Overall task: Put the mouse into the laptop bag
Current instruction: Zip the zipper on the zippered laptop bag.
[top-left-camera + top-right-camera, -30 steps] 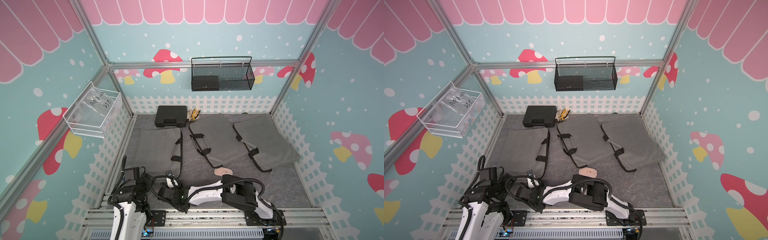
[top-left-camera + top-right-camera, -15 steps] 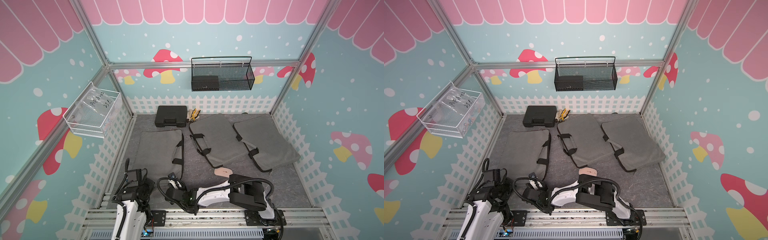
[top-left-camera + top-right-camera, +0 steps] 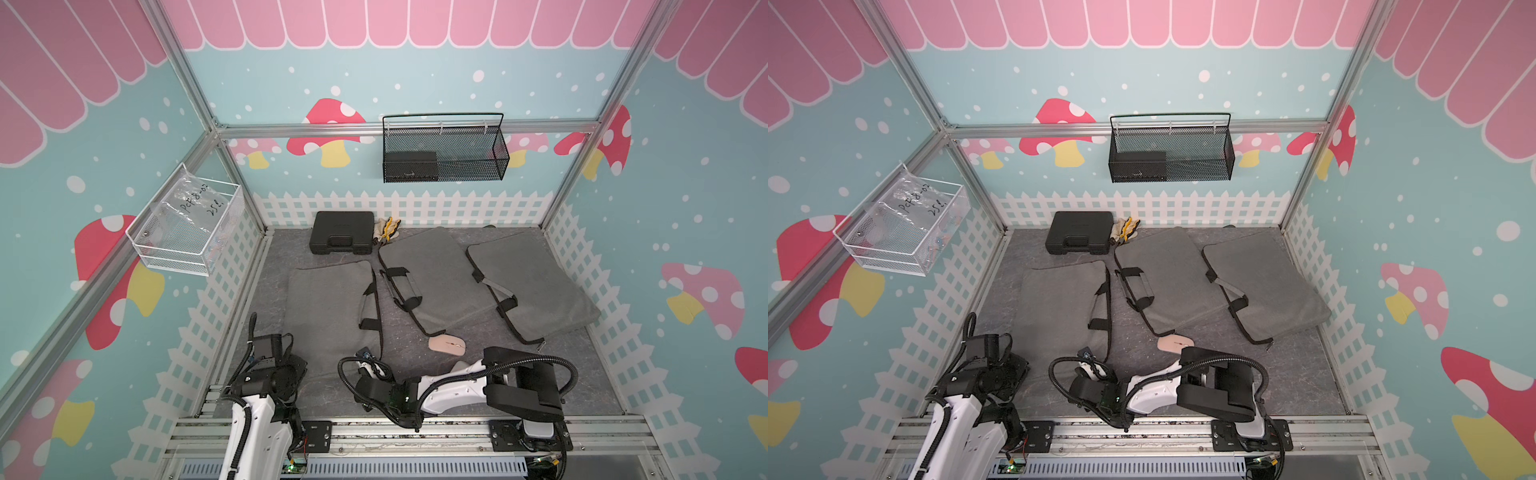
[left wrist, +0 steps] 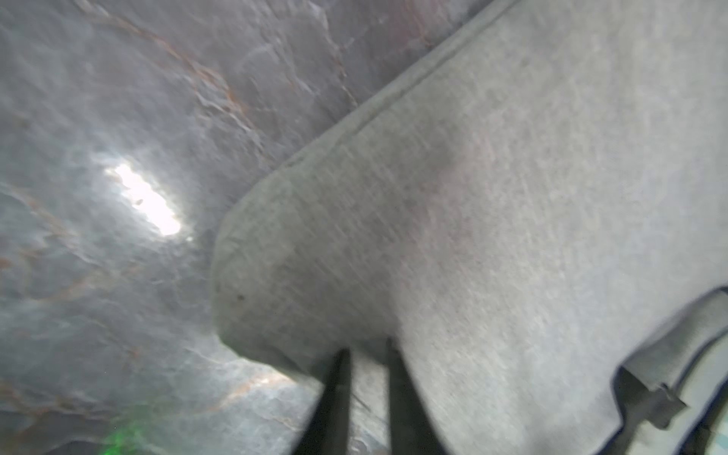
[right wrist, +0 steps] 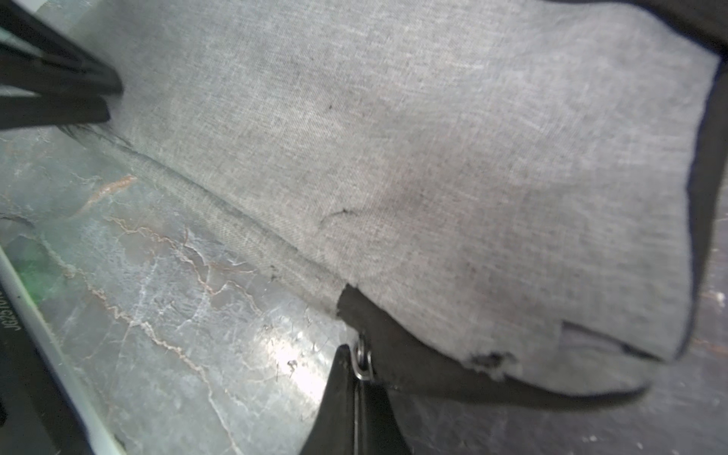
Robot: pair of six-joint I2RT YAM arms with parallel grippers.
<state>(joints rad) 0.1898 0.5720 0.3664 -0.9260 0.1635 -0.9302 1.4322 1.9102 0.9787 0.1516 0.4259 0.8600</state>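
Operator: What is the step in hand?

Guide: By my reading, opening the zip. Your right gripper has its jaws closed tight on the zipper pull at a near corner of the laptop bag. Your left gripper sits at the bag's other near corner, jaws a narrow gap apart. Whether they pinch the cloth cannot be told.

Operator: How do I do it well?

Guide: Fix that corner with the left jaws. Draw the pull along the black-trimmed edge, low and in line with the seam, so the bag neither slides nor lifts off the desk. Open the mouth wide enough for the mouse.

Operator: Where is the mouse?

Guide: The mouse lies flat on the desk, ungripped, near the bag's handle edge and just off the near corner of the middle bag. Its long axis runs across the desk, left to right. The button split seems to sit toward your right, so the nose likely points right. The view is too small to be sure.
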